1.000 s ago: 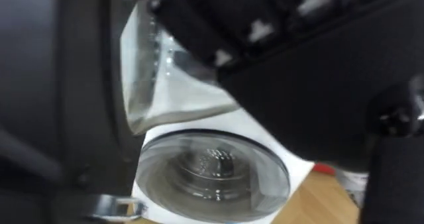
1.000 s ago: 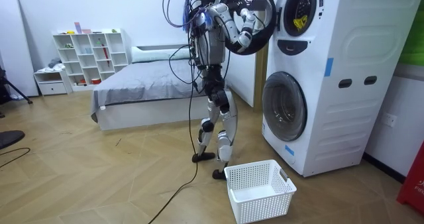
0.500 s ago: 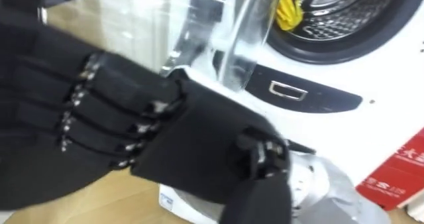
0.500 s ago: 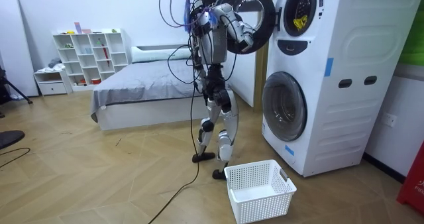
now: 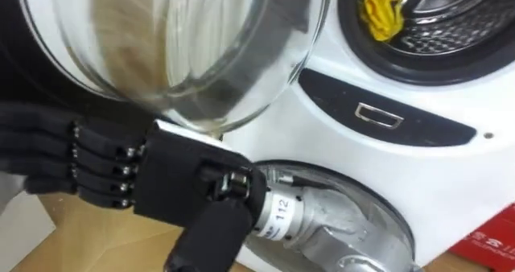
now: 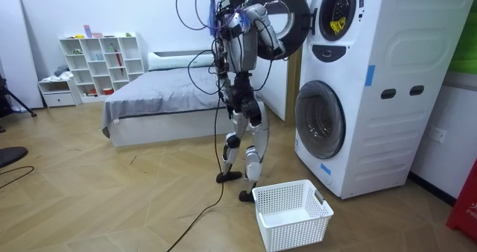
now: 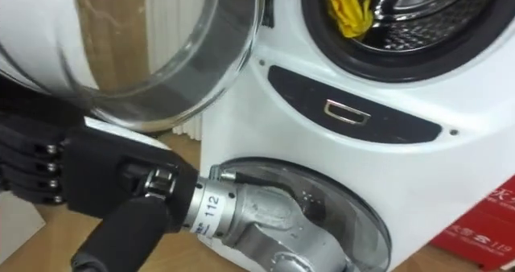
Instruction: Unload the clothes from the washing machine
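Note:
A yellow cloth (image 5: 385,10) lies inside the upper drum (image 5: 451,39) of the stacked white machines, at its left side. The drum's round door (image 5: 185,47) stands swung open to the left, its glass bowl toward me. My right hand (image 5: 161,183) is open just under that glass, black fingers stretched out to the left and thumb hanging down; it holds nothing. In the room view I stand facing the machines, with my right arm raised to the open door (image 6: 287,21) and the yellow cloth (image 6: 340,22) showing in the upper opening.
Below is the lower machine's shut round door (image 5: 386,216). A white laundry basket (image 6: 292,213) sits on the wood floor before the machines, by my feet. A bed (image 6: 164,95) and a white shelf (image 6: 104,62) stand behind me. A red object (image 5: 492,241) is at the lower right.
My head view has swung from the lower door up to the upper drum. The upper door has swung wider open, and my right hand has dropped below its glass.

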Controlling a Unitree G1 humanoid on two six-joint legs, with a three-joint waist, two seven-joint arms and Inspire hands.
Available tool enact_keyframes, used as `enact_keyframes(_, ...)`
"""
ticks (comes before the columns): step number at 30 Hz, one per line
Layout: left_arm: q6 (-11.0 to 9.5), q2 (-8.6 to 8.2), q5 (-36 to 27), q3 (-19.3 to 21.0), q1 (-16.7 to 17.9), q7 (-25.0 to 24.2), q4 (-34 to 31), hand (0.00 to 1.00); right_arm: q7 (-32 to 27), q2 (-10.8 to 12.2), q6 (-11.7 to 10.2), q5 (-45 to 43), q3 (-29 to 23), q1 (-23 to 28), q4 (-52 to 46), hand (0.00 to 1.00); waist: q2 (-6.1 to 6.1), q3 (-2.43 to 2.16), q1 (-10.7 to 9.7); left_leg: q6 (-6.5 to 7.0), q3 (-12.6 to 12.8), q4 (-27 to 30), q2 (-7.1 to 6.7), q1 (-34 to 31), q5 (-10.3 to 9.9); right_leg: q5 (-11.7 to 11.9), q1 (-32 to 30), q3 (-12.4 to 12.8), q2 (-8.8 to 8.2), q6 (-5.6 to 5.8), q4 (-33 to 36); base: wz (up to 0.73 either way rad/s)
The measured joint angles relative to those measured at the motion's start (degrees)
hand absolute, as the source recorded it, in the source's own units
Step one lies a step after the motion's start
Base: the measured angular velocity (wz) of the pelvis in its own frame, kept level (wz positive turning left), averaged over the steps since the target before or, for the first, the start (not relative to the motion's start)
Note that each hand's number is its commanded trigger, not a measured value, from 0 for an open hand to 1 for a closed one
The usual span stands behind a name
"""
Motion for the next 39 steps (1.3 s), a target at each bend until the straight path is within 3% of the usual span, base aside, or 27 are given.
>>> enact_keyframes(9, 0.0, -0.3, 1.1, 0.0, 0.0, 0.1, 0.0, 0.0, -6.9, -0.3, 0.0, -3.6, -0.1, -0.4, 1.3, 0.0, 0.66, 0.44, -0.2, 0.02, -0.1, 0.6, 0.14, -0.4, 0.0, 0.0, 0.2, -0.1, 0.12, 0.12, -0.5, 0.03)
enact_keyframes(16, 0.7, -0.67, 2.7, 0.2, 0.6, 1.0, -0.3, 0.0, -9.2, -2.5, 0.0, -4.3, -0.4, -0.3, 1.4, 0.0, 1.25, 0.28, -0.5, 0.02, 0.2, 0.8, 0.09, -0.3, 0.0, 0.2, 0.2, 0.0, 0.11, 0.15, -0.4, 0.0)
enact_keyframes(19, 1.3, -0.98, 2.7, 0.2, 0.7, 1.0, -0.4, 0.0, -9.3, -4.1, 1.2, -5.6, -1.8, -0.1, 1.4, 0.0, 2.01, 0.0, -1.1, 0.0, 0.2, 0.7, 0.1, -0.4, 0.0, 0.3, 0.2, 0.0, 0.05, 0.04, -0.2, 0.0)
enact_keyframes(21, 1.4, -1.03, 2.7, 0.2, 1.0, 1.0, -0.4, 0.0, -8.7, -5.7, 1.3, -7.7, -2.4, 1.4, 1.2, 0.0, 2.61, -0.86, -1.8, -0.01, 0.3, 0.6, 0.09, -0.2, 0.0, 0.3, 0.3, 0.1, 0.02, 0.04, 0.1, 0.0)
enact_keyframes(23, 1.5, -1.01, 2.1, 0.3, 1.2, 1.0, -0.4, 0.0, -8.2, -7.9, 1.2, -8.5, -3.9, 4.3, 1.2, 0.0, 3.08, -1.26, -2.0, 0.01, 0.8, 0.6, 0.08, 0.6, 0.0, 0.3, 0.6, 0.6, -0.02, 0.04, 0.5, -0.11)
enact_keyframes(24, 1.5, -1.01, 2.1, 0.5, 1.4, 1.0, -0.5, 0.0, -8.3, -9.7, 1.3, -9.8, -4.9, 6.2, 1.2, 0.0, 2.82, -1.64, -2.3, 0.02, 1.6, 0.6, 0.07, 0.9, 0.0, 0.3, 0.6, 1.3, -0.01, 0.04, 0.5, -0.2)
enact_keyframes(28, 2.3, -0.97, 2.4, 4.0, 2.2, 1.0, -0.4, 0.0, -8.2, -13.1, 2.5, -12.3, -11.6, 11.3, 1.1, 0.0, 2.61, -1.7, -5.5, 0.02, 3.1, 0.7, 0.04, 1.5, 0.0, 0.3, 0.6, 2.9, 0.16, -0.01, 0.7, -0.18)
enact_keyframes(30, 2.2, -0.21, 2.4, 6.6, 3.3, 1.1, -0.3, 0.0, -8.2, -15.4, 2.6, -14.3, -17.3, 13.0, 0.6, 0.0, 2.06, -1.66, -8.1, 0.02, 3.3, 0.5, -0.04, 1.9, 0.0, 0.3, 0.5, 3.3, 0.14, -0.01, 0.9, -0.1)
enact_keyframes(32, 2.2, 0.29, 2.2, 7.1, 3.6, 1.2, -0.3, 0.0, -8.7, -16.8, 2.5, -14.5, -21.0, 13.8, 0.5, 0.0, 1.71, -1.57, -8.9, 0.02, 4.2, 0.1, -0.06, 2.6, 0.0, 0.3, 0.5, 4.2, 0.25, -0.02, 1.3, -0.21)
enact_keyframes(36, 2.2, 0.28, 2.1, 7.9, 3.9, 1.3, -0.3, 0.0, -9.4, -17.3, 2.5, -15.9, -24.2, 15.0, -0.2, 0.0, 0.71, -1.35, -11.2, 0.03, 5.1, -0.2, -0.1, 3.3, 0.0, 0.4, 0.5, 5.1, 0.4, -0.04, 1.4, -0.12)
enact_keyframes(39, 2.2, 0.19, 2.1, 8.1, 4.1, 1.3, -0.3, 0.0, -9.4, -17.5, 2.5, -19.6, -25.1, 16.1, -3.3, 0.0, 0.21, -1.46, -11.8, 0.17, 6.3, -0.6, 0.04, 3.9, -0.1, 0.4, 0.5, 6.1, 0.73, 0.01, 1.4, -0.17)
